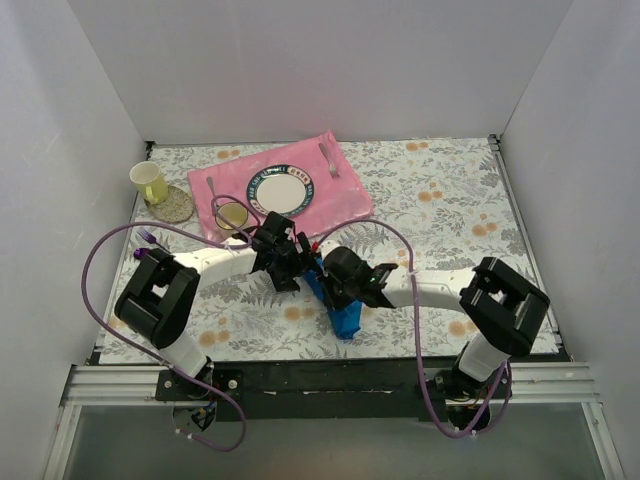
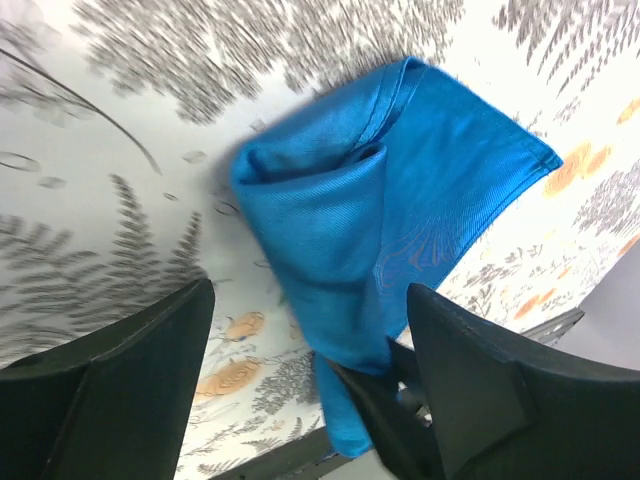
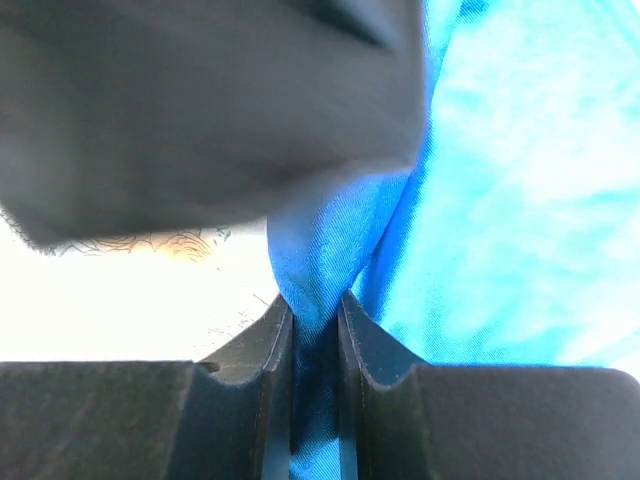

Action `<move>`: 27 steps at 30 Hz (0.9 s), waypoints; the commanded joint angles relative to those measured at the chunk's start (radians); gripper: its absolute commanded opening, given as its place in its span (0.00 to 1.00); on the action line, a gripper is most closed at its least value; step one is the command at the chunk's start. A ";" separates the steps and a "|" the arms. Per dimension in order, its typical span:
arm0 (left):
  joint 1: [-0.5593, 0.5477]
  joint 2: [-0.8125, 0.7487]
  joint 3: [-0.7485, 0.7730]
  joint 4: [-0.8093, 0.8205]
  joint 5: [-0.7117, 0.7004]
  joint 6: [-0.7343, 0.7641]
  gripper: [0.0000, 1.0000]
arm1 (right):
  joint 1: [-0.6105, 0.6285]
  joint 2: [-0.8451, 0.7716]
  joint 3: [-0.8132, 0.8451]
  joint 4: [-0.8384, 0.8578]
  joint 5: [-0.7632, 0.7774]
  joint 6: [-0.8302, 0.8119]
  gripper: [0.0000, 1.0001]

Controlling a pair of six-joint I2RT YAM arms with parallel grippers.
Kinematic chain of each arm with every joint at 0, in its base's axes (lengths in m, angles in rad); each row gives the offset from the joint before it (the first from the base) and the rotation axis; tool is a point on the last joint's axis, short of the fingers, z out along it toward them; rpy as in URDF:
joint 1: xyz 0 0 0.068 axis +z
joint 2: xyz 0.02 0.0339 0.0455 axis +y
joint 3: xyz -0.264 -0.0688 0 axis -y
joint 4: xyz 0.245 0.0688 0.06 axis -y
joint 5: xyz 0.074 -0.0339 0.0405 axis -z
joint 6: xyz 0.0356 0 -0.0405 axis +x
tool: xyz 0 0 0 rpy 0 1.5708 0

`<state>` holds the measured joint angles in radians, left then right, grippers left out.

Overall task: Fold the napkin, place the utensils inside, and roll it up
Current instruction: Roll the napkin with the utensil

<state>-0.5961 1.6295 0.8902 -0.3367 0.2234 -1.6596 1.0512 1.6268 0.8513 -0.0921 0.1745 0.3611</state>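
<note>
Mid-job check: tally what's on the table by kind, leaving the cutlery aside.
Napkin: 1
Placemat: 1
Plate: 1
Cup: 2
Coaster: 1
Total: 6

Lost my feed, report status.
Left claw open over napkin. Right claw shut on it. Cloth bunched, not flat. Claws crowd each other.

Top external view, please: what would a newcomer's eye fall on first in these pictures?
The bright blue napkin, bunched at the near middle of the table between the two arms, stands out first. The right claw is shut on a fold of it, while the left claw hangs open close to it. Behind them, a pink placemat carries a plate.
</note>
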 commanded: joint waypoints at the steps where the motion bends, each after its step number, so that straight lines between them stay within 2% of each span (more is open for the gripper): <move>1: 0.041 -0.080 -0.005 -0.033 -0.021 0.070 0.78 | -0.160 -0.002 -0.136 0.230 -0.442 0.039 0.16; 5: 0.041 -0.086 -0.020 0.007 0.069 0.075 0.78 | -0.298 0.062 -0.201 0.428 -0.819 0.146 0.15; 7: 0.027 -0.069 -0.033 0.030 0.085 0.073 0.77 | -0.362 0.114 -0.245 0.596 -0.965 0.223 0.15; 11: -0.022 -0.033 -0.037 0.063 0.085 0.051 0.77 | -0.437 0.227 -0.293 0.826 -1.098 0.422 0.14; 12: -0.028 -0.008 -0.033 0.064 0.076 0.040 0.76 | -0.445 0.240 -0.320 0.951 -1.113 0.458 0.14; 17: -0.034 0.085 0.012 0.053 0.041 0.001 0.70 | -0.465 0.326 -0.350 1.175 -1.181 0.621 0.15; 20: -0.036 0.154 0.041 0.024 0.005 -0.003 0.59 | -0.467 0.340 -0.356 1.204 -1.178 0.647 0.16; 21: -0.037 0.161 0.039 0.022 -0.001 -0.003 0.52 | -0.467 0.335 -0.356 1.198 -1.172 0.638 0.17; 23: -0.042 0.161 0.023 0.016 -0.010 0.000 0.37 | -0.467 0.309 -0.344 1.091 -1.156 0.590 0.21; 25: -0.042 0.156 0.016 0.005 -0.036 0.004 0.32 | -0.467 0.259 -0.319 0.963 -1.121 0.456 0.25; 26: -0.044 0.150 0.013 -0.007 -0.047 0.015 0.28 | -0.465 0.242 -0.289 0.802 -1.104 0.403 0.26; 27: -0.044 0.147 0.013 -0.013 -0.055 0.017 0.27 | -0.467 0.225 -0.272 0.725 -1.063 0.297 0.27</move>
<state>-0.6262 1.7454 0.9394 -0.2909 0.2905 -1.6730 0.5747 1.9354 0.5110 0.9188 -0.9245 0.8944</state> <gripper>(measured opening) 0.303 0.257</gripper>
